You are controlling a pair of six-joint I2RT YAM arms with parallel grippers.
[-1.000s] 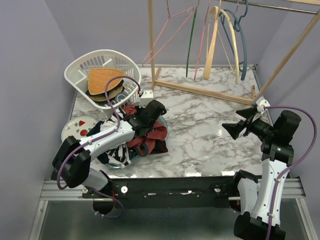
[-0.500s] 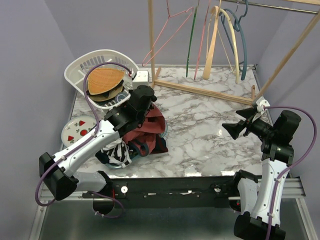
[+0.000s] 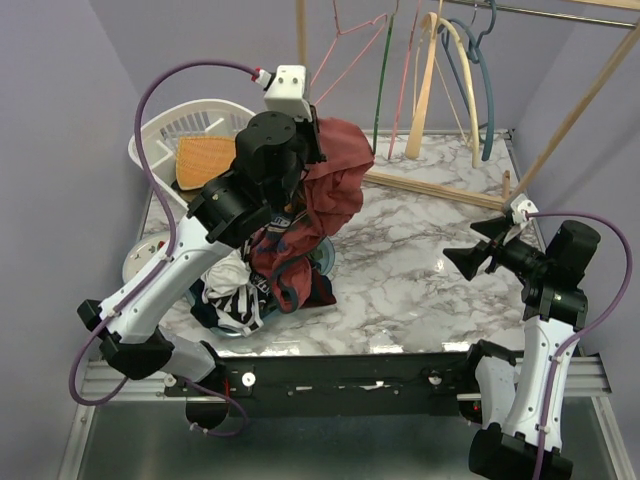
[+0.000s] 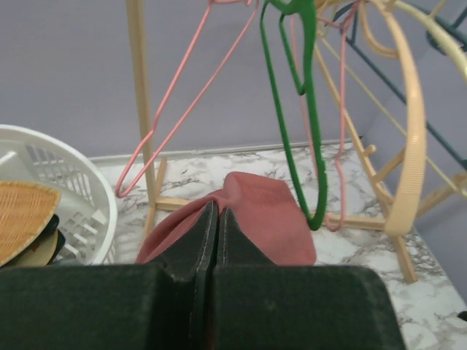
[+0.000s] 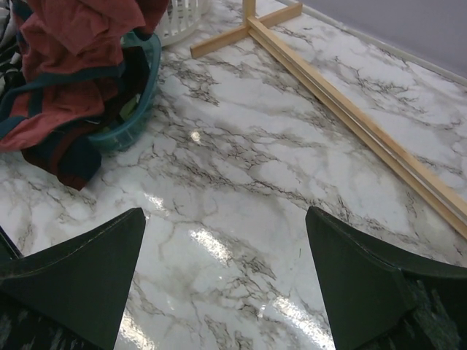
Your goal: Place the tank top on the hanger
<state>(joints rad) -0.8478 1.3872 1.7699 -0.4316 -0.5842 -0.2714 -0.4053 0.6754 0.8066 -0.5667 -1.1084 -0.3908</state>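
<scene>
The maroon tank top (image 3: 325,190) with navy trim hangs from my left gripper (image 3: 318,135), which is raised high over the table and shut on a fold of it. Its lower part still trails into the teal basket (image 3: 325,262). In the left wrist view the maroon cloth (image 4: 259,222) bulges past my shut fingertips (image 4: 217,213). The slate-blue hanger (image 3: 483,70) hangs on the rack at the back right. My right gripper (image 3: 478,245) is open and empty above the right side of the table; its view shows the tank top (image 5: 69,58) at the upper left.
A white laundry basket (image 3: 165,135) holding a tan woven thing stands at the back left. A striped garment (image 3: 228,300) lies by the teal basket. The wooden rack's base bar (image 3: 420,182) crosses the back. Pink, green (image 4: 292,109) and cream (image 4: 412,124) hangers hang there.
My left arm has risen from the clothes pile and swung toward the back, pulling the tank top up with it. The right arm has not moved.
</scene>
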